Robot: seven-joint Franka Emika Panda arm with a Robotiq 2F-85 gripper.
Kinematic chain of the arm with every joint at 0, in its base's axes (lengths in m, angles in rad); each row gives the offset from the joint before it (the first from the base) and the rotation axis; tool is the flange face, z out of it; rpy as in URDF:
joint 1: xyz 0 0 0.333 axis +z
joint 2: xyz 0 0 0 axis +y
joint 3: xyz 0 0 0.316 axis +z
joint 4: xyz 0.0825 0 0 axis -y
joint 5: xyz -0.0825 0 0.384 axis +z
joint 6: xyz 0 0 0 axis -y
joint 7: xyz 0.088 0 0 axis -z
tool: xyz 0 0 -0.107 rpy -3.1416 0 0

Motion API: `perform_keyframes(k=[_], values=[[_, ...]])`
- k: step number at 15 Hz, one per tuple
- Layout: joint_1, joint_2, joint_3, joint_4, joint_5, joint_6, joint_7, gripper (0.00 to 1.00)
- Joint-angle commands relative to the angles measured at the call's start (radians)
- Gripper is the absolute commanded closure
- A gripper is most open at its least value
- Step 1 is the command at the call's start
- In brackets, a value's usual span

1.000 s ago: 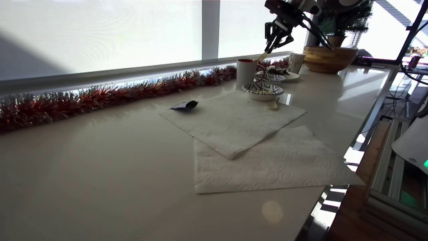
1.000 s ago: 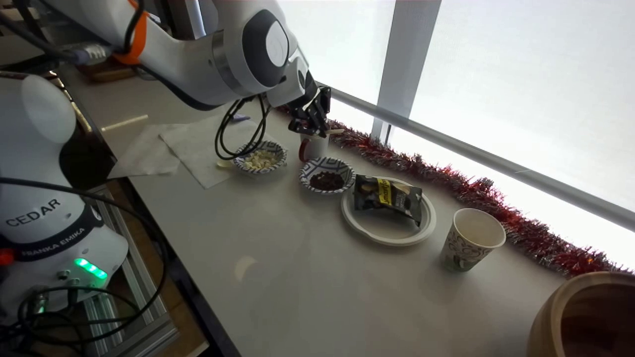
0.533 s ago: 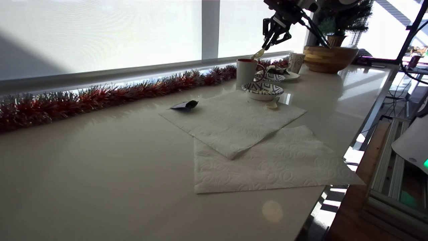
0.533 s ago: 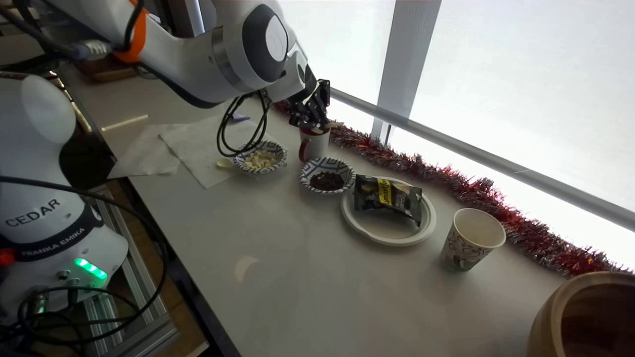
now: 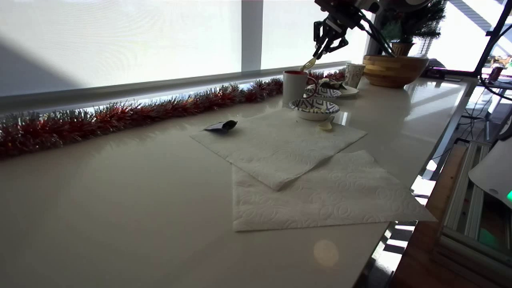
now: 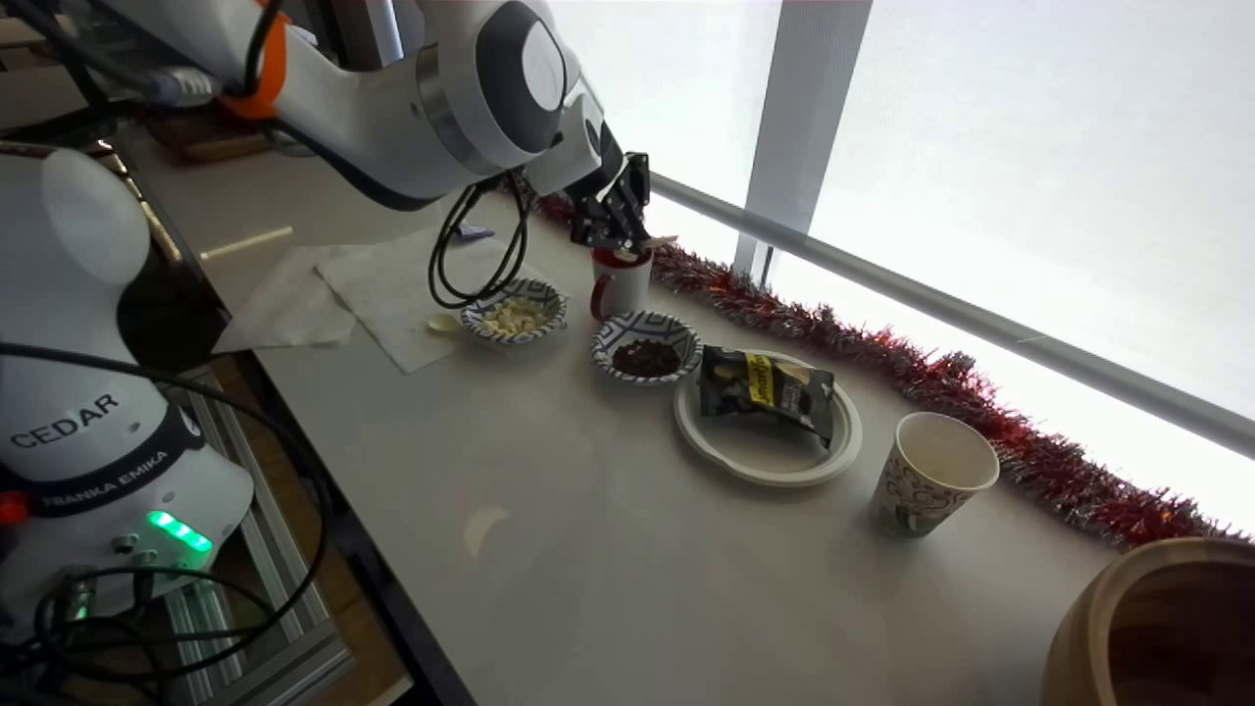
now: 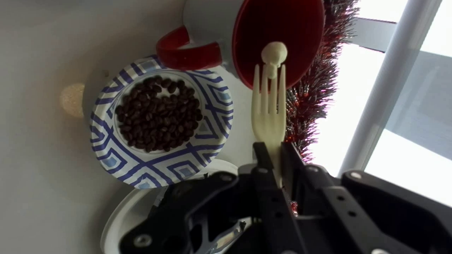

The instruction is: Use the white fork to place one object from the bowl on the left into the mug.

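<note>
The white mug (image 7: 215,21) has a red inside and red handle; it stands near the window in both exterior views (image 5: 294,88) (image 6: 627,286). My gripper (image 7: 277,148) is shut on the white fork (image 7: 268,123), near its neck. In an exterior view the gripper (image 5: 316,55) is above the mug, with the fork (image 5: 309,64) slanting down toward the rim. A small pale piece (image 7: 273,53) sits at the tine tips, in front of the mug's mouth in the wrist view. A patterned bowl (image 6: 547,294) holds pale pieces. How deep the tines are cannot be told.
A patterned bowl (image 7: 215,102) of dark beans sits beside the mug. A white plate (image 6: 755,463) holds a black snack bag (image 6: 770,387). A paper cup (image 6: 927,480) and wooden bowl (image 6: 1088,628) stand beyond. Tinsel (image 5: 180,104) lines the window; paper towels (image 5: 280,148) lie nearby.
My gripper has risen slightly with the fork still in it, and shifted a little toward the mug. The fork now shows clearer above the mug's rim. The bowls and mug have not moved.
</note>
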Motion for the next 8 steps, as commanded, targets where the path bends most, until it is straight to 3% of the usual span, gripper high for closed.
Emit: perform_keyframes(k=[1,8], values=[[-0.011,0.023,0.002,0.001,0.003,-0.031,0.015,0.97],[-0.005,0.015,-0.015,0.002,0.003,-0.072,0.012,0.97]])
